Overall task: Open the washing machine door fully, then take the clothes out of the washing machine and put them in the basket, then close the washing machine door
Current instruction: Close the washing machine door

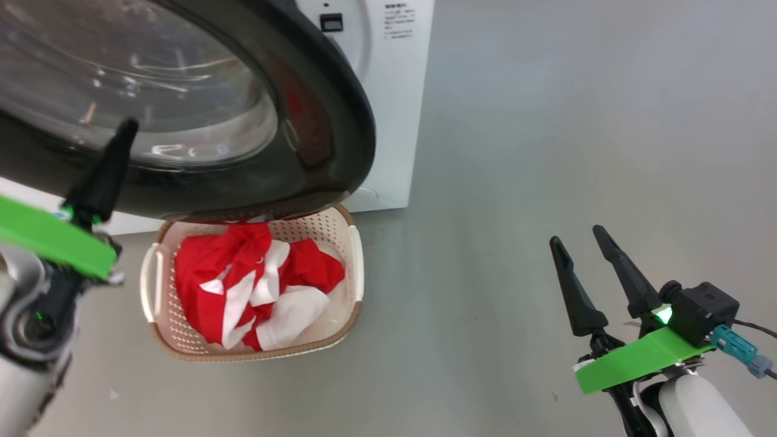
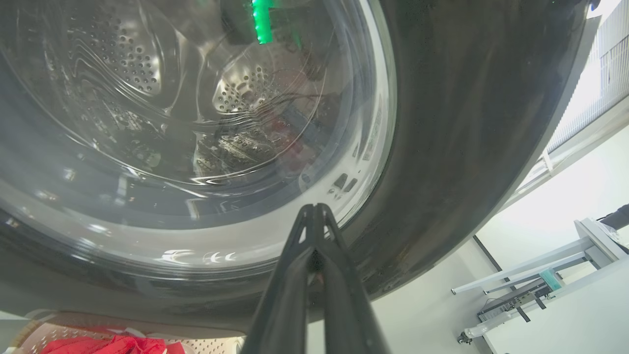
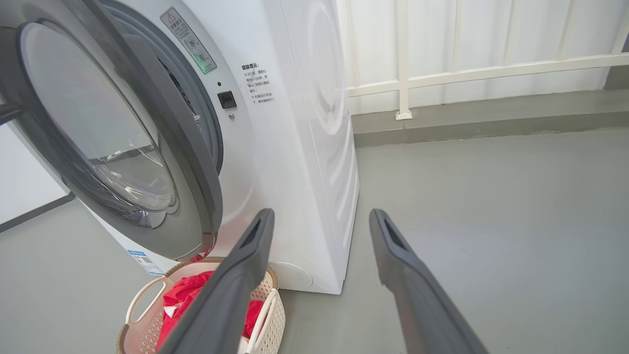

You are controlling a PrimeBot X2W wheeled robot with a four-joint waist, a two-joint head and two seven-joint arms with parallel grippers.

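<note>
- Washing machine door (image 1: 340,121) stands partly open, swung out from the front of the white washing machine (image 1: 394,91). In the head view its glossy black rim hangs over the back edge of the basket (image 1: 359,267).
- In the right wrist view the door (image 3: 98,128) shows its outer face, with the clear glass bowl bulging toward the machine (image 3: 295,172) and a gap between door and drum seal.
- Left gripper (image 1: 126,130) has its two dark fingers pressed together, holding nothing. Its tip is up at the outer face of the door.
- In the left wrist view that gripper (image 2: 314,209) points at the lower edge of the glass window, where it meets the black rim (image 2: 467,123). Whether the tip touches cannot be told. A perforated steel drum (image 2: 123,64) shows through the glass.
- Clothes (image 1: 255,285), red with white panels, lie bunched in the basket on the grey floor (image 1: 546,121), just in front of the machine. They also show in the right wrist view (image 3: 189,295), inside the basket (image 3: 142,300).
- Right gripper (image 1: 576,237) hovers over bare floor, well to the right of the basket. Its fingers are spread wide apart and empty, as the right wrist view (image 3: 322,216) also shows.
</note>
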